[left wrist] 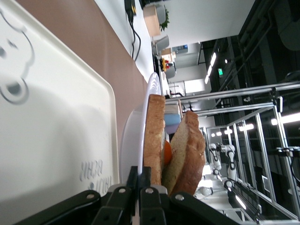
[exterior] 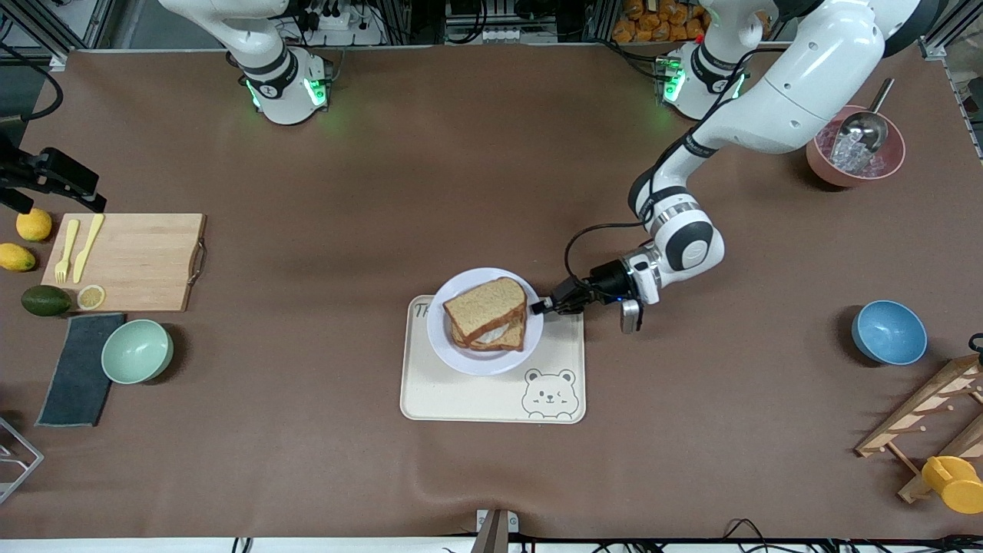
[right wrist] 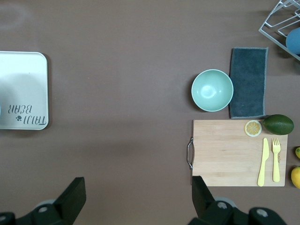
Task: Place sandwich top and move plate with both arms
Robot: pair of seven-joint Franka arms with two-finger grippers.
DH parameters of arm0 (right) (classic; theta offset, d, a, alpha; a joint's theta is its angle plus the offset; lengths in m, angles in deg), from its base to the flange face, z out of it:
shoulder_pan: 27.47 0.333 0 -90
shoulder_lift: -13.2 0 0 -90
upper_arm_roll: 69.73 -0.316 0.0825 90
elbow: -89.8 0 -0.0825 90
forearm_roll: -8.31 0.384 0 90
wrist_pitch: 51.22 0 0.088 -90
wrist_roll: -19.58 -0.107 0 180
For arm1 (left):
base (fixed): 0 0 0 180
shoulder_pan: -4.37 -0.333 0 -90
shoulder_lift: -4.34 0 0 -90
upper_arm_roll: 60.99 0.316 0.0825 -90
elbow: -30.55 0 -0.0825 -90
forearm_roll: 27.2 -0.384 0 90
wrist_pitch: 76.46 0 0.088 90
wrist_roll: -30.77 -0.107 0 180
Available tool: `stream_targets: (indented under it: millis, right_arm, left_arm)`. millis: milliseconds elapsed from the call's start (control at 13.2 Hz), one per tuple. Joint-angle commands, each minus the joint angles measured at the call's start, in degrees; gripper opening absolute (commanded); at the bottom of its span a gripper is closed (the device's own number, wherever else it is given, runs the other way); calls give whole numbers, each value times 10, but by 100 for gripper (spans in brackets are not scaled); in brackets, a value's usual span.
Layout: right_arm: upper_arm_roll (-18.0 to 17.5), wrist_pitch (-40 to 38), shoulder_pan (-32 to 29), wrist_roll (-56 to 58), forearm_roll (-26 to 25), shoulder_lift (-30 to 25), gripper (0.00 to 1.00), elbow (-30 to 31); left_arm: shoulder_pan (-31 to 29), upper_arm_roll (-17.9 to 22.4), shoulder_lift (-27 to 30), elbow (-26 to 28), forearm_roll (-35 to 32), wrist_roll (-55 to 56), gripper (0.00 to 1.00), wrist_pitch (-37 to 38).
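The sandwich top (exterior: 485,306), a brown bread slice, lies tilted on a lower slice with egg on the pale round plate (exterior: 476,362). The plate is held up above the cream bear tray (exterior: 491,399). My left gripper (exterior: 540,307) reaches in low from the left arm's end of the table and is shut on the plate's rim. The left wrist view shows the black fingers (left wrist: 151,174) pinching that thin rim (left wrist: 133,136), with the sandwich top (left wrist: 187,154) just past them. My right gripper (right wrist: 138,187) hangs open and empty high over bare table between the tray (right wrist: 23,89) and the cutting board (right wrist: 234,152).
Toward the right arm's end lie a wooden cutting board (exterior: 127,261) with yellow cutlery, a green bowl (exterior: 137,351), a grey cloth (exterior: 77,369), lemons and an avocado. Toward the left arm's end stand a blue bowl (exterior: 888,332), a pink ice bowl (exterior: 854,153) and a wooden rack (exterior: 929,418).
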Motion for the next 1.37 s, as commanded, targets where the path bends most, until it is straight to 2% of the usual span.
stream_targets:
  millis: [0, 152, 456, 1292]
  right_arm:
    - [-2, -5, 0, -9, -10, 1, 100, -3]
    - [-2, -5, -2, -9, -9, 4, 100, -3]
    - [-2, -5, -2, -9, -9, 5, 100, -3]
    - [-2, -5, -3, -9, -4, 5, 100, -3]
  left_arm:
    - [3, 19, -3, -20, -3, 11, 0, 1]
    - [4, 22, -16, -34, -8, 18, 0, 0]
    - [8, 60, -30, -43, -56, 55, 0, 0]
    - [18, 74, -99, -85, -66, 55, 0, 0]
